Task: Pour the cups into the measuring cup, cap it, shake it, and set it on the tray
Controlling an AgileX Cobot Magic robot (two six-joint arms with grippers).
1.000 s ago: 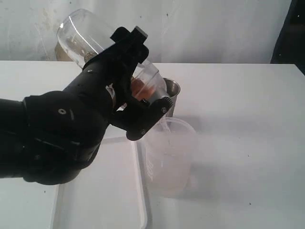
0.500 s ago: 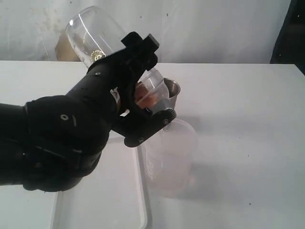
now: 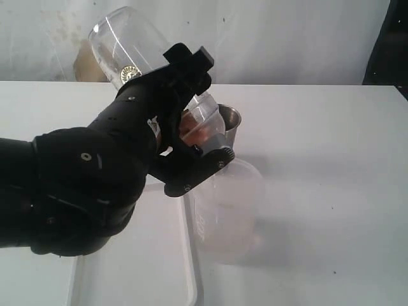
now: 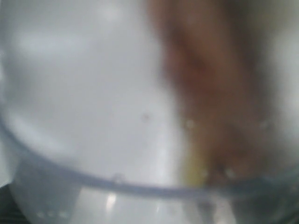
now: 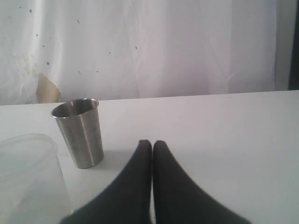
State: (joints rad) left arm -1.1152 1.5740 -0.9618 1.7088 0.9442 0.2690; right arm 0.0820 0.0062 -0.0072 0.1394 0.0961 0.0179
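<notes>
Aslant, smooth clear plastic cylinder over frosted, tapered tub.

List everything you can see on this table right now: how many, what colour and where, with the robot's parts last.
clear container: one, transparent with something brown-orange inside, tilted mouth-down over the frosted tub
frosted tub: one, translucent white, on the table beside the tray's right edge
steel tumbler: one, silver, upright behind the tub
tray: one, white, on the table's near left part
table: one, white
left gripper: one, black, clamped around the clear container
right gripper: one, black, shut and empty, above the table
</notes>
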